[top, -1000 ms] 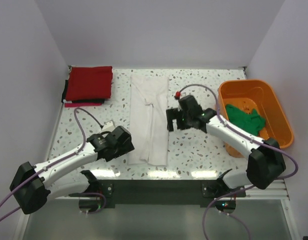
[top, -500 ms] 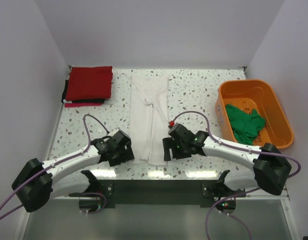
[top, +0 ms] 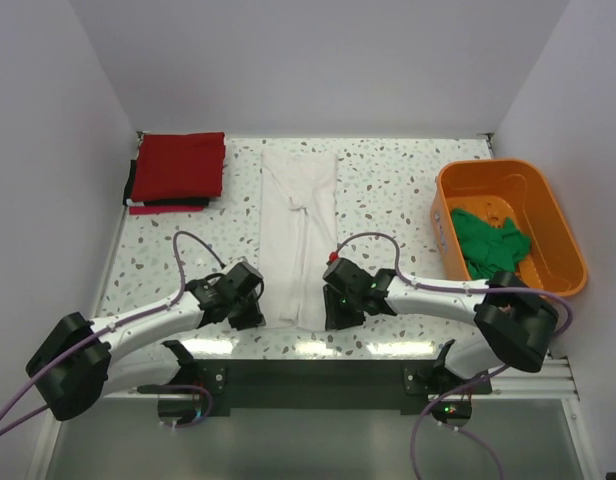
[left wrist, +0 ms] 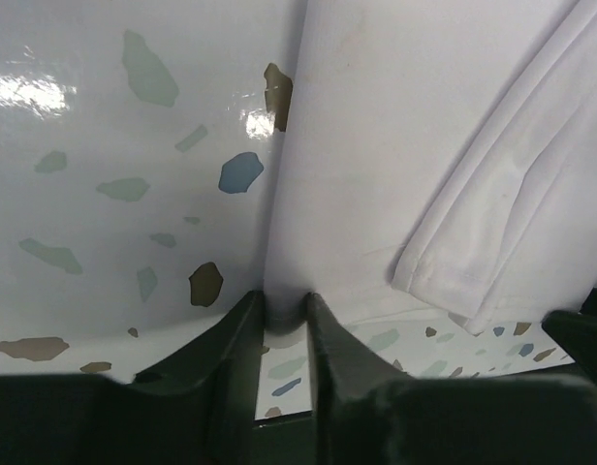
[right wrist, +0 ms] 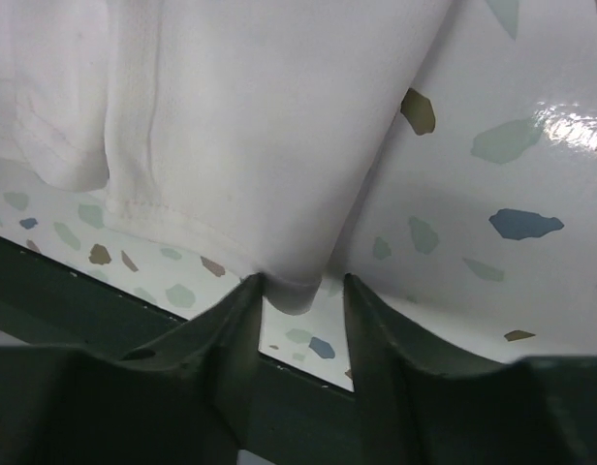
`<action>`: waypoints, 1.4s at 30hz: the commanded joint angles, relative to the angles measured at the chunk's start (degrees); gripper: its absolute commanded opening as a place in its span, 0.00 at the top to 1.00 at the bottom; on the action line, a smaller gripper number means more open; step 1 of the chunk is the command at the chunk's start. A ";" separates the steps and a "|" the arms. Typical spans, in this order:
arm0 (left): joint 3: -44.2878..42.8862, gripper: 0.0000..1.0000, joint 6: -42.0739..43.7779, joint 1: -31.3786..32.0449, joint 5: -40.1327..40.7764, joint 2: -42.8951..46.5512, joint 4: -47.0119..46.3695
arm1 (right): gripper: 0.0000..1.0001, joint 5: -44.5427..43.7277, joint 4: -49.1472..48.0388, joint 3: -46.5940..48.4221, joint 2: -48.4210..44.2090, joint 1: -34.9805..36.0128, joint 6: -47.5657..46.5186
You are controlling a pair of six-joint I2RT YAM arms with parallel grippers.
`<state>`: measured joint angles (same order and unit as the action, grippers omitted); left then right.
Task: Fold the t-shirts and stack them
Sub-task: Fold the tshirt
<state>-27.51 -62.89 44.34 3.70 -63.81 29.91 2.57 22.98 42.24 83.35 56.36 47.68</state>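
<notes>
White t-shirt (top: 300, 235) lies lengthwise mid-worktop (top: 388, 190). My left gripper (left wrist: 284, 302) pinches its near-left corner; my right gripper (right wrist: 298, 286) narrowly straddles the near-right, whether clamped I cannot tell. Next, I judge: fold both corners toward the far end.

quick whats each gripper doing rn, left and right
left gripper: shut on the white t-shirt, pinching its near corner.
right gripper: open, straddling the shirt's other near corner, not yet clamped.

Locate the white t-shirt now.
The white t-shirt lies in a long strip at centre in the top view, between the red t-shirt far left and the orange tub right; its near corners sit at the left gripper and right gripper.
</notes>
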 commanded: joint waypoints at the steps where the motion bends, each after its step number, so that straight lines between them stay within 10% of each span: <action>1: 2.28 0.76 0.58 0.49 0.42 -2.02 1.55 | 0.63 0.07 -1.28 -0.84 -0.03 0.24 2.94; 4: 2.11 0.97 0.14 0.40 2.27 -1.49 4.62 | 0.76 -0.63 0.03 -2.16 -1.43 0.33 3.03; 9: 2.37 1.00 0.66 0.49 2.54 1.58 6.03 | 1.00 1.03 0.66 -5.14 -4.16 0.42 3.47; 25: 0.69 1.00 4.36 1.19 -0.89 6.25 4.19 | 0.99 4.11 -2.24 -5.59 -5.04 1.30 1.10; 32: 4.92 1.00 1.81 1.28 -2.03 4.31 3.23 | 0.56 0.60 3.29 -2.43 -6.80 1.91 -1.88; 34: 5.01 1.00 1.63 1.28 -1.77 4.57 2.52 | 0.35 -0.37 5.48 0.02 -7.24 3.05 -5.74; 35: 5.01 1.00 1.81 1.28 -1.86 4.75 2.00 | 0.02 -1.50 5.93 2.73 -7.33 3.75 -7.32; 42: 5.44 1.00 1.11 1.28 -0.98 5.45 2.79 | 0.01 -13.70 8.83 17.16 1.27 8.41 -14.20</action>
<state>-24.21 -60.97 45.17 1.78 -58.39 31.86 -2.81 30.44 54.02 80.36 63.57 37.32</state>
